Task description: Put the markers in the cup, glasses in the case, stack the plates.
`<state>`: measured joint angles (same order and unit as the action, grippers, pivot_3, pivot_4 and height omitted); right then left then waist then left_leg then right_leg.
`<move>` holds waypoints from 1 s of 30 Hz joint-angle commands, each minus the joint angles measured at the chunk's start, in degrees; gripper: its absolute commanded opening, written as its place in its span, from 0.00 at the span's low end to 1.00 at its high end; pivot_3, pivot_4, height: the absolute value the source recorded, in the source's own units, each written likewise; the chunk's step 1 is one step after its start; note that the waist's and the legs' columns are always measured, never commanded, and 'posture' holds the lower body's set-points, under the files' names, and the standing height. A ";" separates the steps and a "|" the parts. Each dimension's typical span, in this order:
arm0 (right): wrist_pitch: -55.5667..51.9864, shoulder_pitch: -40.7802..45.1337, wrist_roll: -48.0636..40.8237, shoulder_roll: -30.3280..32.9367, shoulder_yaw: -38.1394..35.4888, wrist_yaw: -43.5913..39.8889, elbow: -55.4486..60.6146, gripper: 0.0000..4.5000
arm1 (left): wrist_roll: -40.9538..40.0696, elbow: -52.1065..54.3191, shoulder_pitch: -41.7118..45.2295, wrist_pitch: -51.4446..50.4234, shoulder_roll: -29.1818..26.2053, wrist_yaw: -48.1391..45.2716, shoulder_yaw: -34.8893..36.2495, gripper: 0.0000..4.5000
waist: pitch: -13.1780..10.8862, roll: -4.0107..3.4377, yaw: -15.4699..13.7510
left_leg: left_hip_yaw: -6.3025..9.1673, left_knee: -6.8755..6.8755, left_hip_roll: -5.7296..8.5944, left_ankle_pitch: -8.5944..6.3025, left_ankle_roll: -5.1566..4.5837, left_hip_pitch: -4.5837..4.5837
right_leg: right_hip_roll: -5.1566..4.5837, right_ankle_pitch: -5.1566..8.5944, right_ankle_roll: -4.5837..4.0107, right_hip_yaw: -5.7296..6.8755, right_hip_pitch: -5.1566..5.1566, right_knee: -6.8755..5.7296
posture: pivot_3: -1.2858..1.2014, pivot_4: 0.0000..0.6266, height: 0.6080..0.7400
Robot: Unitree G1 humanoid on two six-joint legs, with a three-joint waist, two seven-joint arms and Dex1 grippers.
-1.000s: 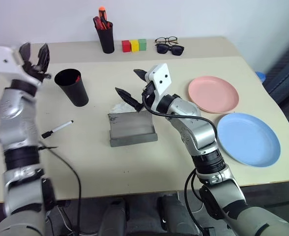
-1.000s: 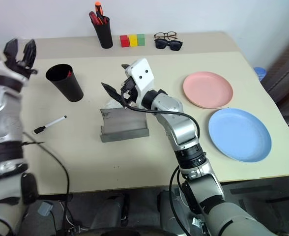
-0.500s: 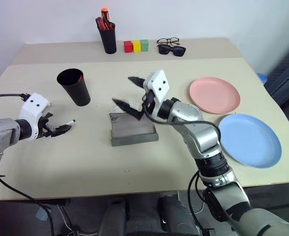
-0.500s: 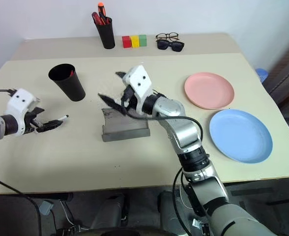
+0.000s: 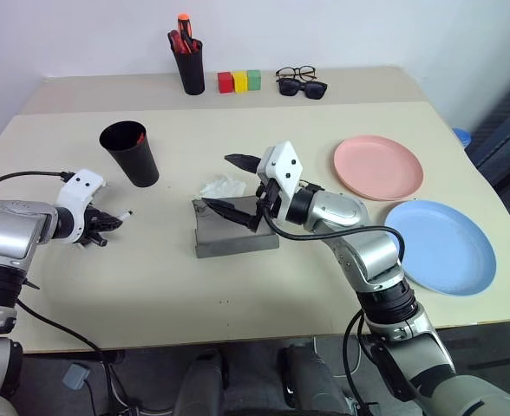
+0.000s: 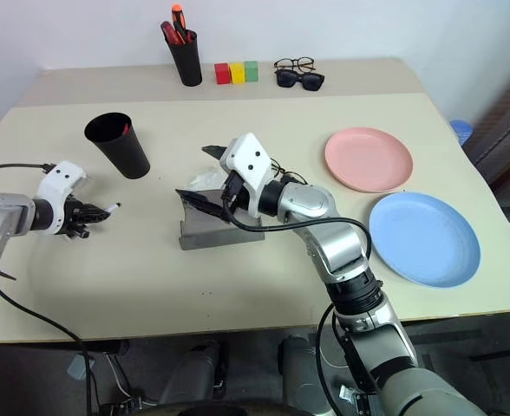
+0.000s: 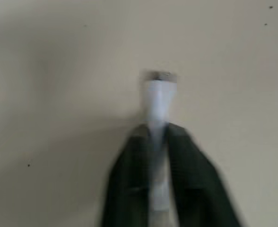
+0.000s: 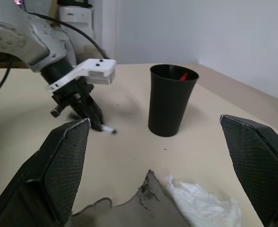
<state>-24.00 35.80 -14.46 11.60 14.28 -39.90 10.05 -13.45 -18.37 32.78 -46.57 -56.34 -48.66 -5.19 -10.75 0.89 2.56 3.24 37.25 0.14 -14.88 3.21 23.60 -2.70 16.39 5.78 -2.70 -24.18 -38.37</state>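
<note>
The left pincer [image 5: 107, 218] is clamped on the white marker [image 7: 157, 101] lying on the counter [image 5: 151, 277]. The right pincer [image 5: 236, 185] gapes wide and empty above the open case [image 5: 233, 234], the cup [image 5: 130, 152] beyond it.

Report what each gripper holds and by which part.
The left gripper is shut on the white marker, around its barrel, with one end sticking out past the fingertips. The right gripper holds nothing; its jaws stand wide open above the case.

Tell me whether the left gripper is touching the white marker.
Touching. The left wrist view shows the left gripper with both black fingers closed on the slim white-barrelled marker.
</note>
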 commanded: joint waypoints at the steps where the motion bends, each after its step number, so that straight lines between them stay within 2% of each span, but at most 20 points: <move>1: 0.32 0.21 -0.81 0.00 0.00 -0.48 2.57 1.00 | 1.09 0.67 -0.83 1.86 -0.16 0.16 2.05 0.01 | 0.00 0.00 0.00 | 0.00 0.00 0.00 0.00 0.00 0.00 | 0.00 0.00 0.00 0.00 0.00 0.00 | 0.52 0.24 1.00; 4: 0.59 0.37 -0.72 0.05 0.10 -0.81 2.11 1.00 | -2.96 5.64 -2.79 6.30 1.94 -0.59 7.96 0.01 | 0.00 0.00 -0.02 | 0.01 0.00 -0.01 0.00 0.00 0.00 | -0.01 0.00 0.00 0.00 -0.01 -0.01 | 0.52 0.24 1.00; 8: 1.03 0.74 -0.55 -0.03 0.27 -1.31 1.39 1.00 | -14.49 22.03 -7.55 13.11 7.58 -5.04 19.39 0.01 | 0.02 0.04 -0.29 | 0.02 0.04 -0.06 0.00 0.00 0.07 | -0.11 0.00 0.00 0.01 -0.01 0.04 | 0.52 0.24 1.00; 10: 1.56 1.26 -0.25 -0.45 0.19 -1.05 0.69 1.00 | -20.42 26.52 -6.90 10.67 9.85 -4.83 23.37 0.01 | 0.03 0.06 -0.33 | 0.04 0.07 -0.12 0.00 0.00 0.10 | -0.19 -0.01 0.00 0.02 -0.02 0.04 | 0.52 0.24 1.00; 13: 2.39 2.37 0.33 -1.65 -0.26 0.27 -0.74 1.00 | -22.21 26.55 -1.72 13.55 14.68 1.38 26.38 0.01 | 0.03 0.06 -0.28 | 0.02 0.08 -0.03 0.00 0.00 0.07 | -0.15 -0.01 0.00 0.02 0.00 0.01 | 0.52 0.24 1.00; 16: 3.65 3.78 1.23 -3.18 -0.58 2.13 -2.73 1.00 | -15.56 20.06 6.56 21.96 19.45 12.68 26.91 0.01 | 0.04 0.08 -0.22 | 0.03 0.16 0.00 0.00 0.00 -0.01 | -0.08 -0.02 0.00 0.02 0.05 -0.12 | 0.52 0.24 1.00; 20: 4.91 4.98 1.56 -4.89 -0.77 3.48 -4.39 1.00 | -2.97 7.58 12.52 35.01 21.59 25.13 24.17 0.01 | 0.07 0.07 0.06 | -0.02 0.15 0.03 0.01 0.01 -0.06 | -0.06 -0.02 0.00 -0.01 0.01 -0.16 | 0.52 0.24 1.00; 25: 6.01 5.34 1.85 -5.82 -0.75 4.15 -5.32 1.00 | 3.19 -4.64 14.56 47.49 25.12 30.55 21.90 0.01 | 0.07 0.08 -0.08 | -0.12 0.07 0.04 0.01 0.02 -0.08 | -0.09 -0.02 0.00 -0.03 -0.04 -0.13 | 0.52 0.24 1.00; 30: 6.16 4.59 2.28 -5.63 -0.63 4.47 -4.58 1.00 | 4.63 -12.95 15.17 54.62 27.11 31.61 21.10 0.01 | 0.07 0.10 -0.10 | -0.12 0.13 0.05 0.01 0.01 -0.03 | -0.10 -0.02 0.00 -0.02 -0.04 -0.12 | 0.52 0.24 1.00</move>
<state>-18.85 39.68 -12.08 6.23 14.20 -35.88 3.51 -9.23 -30.96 46.02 5.03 -28.99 -17.57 15.41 -10.68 1.00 2.46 3.13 37.38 0.18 -14.87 3.22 23.57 -2.80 16.37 5.78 -2.71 -24.22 -38.50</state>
